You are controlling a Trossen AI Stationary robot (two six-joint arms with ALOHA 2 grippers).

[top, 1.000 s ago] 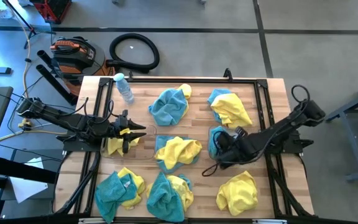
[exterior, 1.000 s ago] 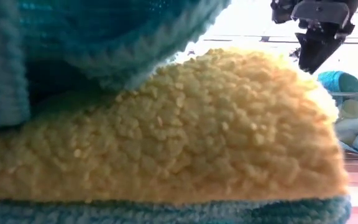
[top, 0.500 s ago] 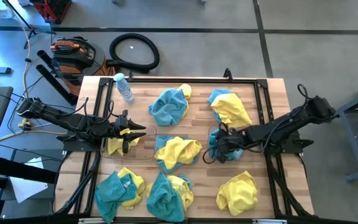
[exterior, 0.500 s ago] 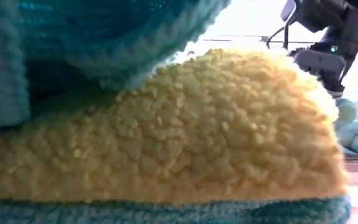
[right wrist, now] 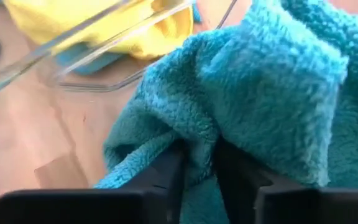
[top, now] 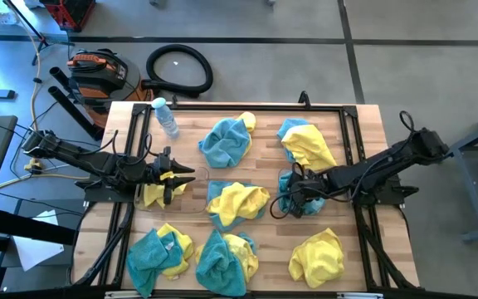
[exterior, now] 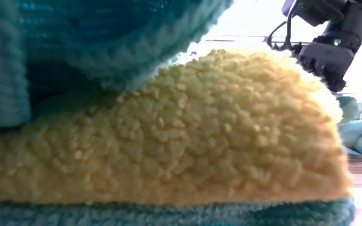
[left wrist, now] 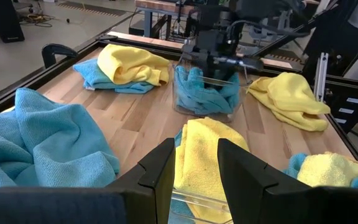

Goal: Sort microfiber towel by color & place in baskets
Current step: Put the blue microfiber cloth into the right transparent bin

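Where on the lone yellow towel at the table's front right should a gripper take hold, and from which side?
The yellow towel lies crumpled in a loose heap with nothing on it or against it. A raised fold near its middle looks the best grip, approached straight from above, since the soft cloth bunches upward and gives no firm edge from the sides.

surface: wooden table [top: 268,129] | on it: yellow and teal towels [top: 226,141], two clear baskets [top: 191,208], water bottle [top: 166,117]
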